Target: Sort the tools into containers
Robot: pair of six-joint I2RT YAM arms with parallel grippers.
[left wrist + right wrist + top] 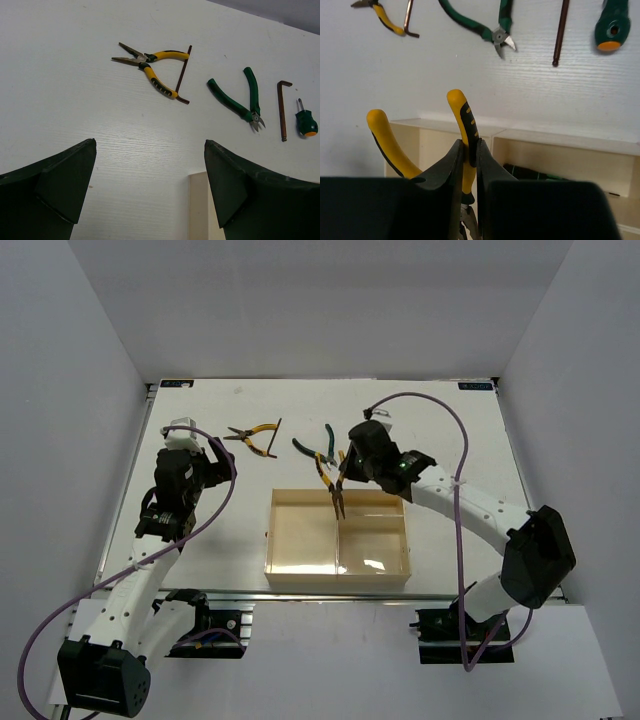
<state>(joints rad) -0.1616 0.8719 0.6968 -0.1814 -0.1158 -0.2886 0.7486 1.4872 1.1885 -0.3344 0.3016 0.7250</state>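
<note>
Covered and cut parts
The jaws of the right gripper (470, 150) cover most of the head of the yellow pliers (463, 117) and part of a dark green thing (535, 174) in the tray (570, 141); the top edge cuts the hex key (562, 30) and screwdriver (611, 25).

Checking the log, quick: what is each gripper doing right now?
Left gripper: open, holding nothing.
Right gripper: closed on one handle of the yellow-handled pliers.
</note>
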